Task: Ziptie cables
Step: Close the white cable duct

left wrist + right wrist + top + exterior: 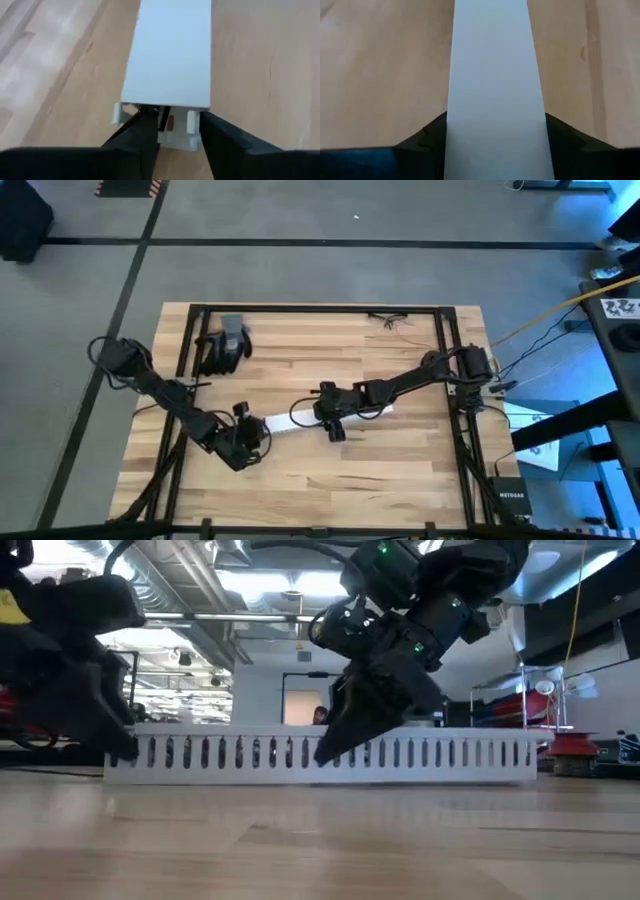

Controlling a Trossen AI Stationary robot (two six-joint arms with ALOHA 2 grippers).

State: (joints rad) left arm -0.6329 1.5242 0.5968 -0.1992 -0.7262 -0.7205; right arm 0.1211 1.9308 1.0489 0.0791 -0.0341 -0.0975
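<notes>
1. The left gripper [254, 437] is nearest, low on the light wooden slatted table [400, 475], left of its middle; it sits at the left end of the long white plastic slotted channel [285, 421], and I cannot tell whether it is clamped or loose there
2. The white channel lies flat on the table, running from the left gripper rightwards and slightly farther away; in the low view its slotted side wall faces the near edge
3. The right gripper [495, 131] reaches in from the table's right side and comes down on the channel near its middle, one dark finger [432, 134] against each long edge of the smooth white top, so it is closed on the channel
4. Farther back on the left lies a dark, bulky object with a grey upper part [226, 343]
5. The cables [390, 318], a loose bunch of thin dark wire strands, lie at the table's far edge, right of centre, well apart from both grippers and the channel
</notes>
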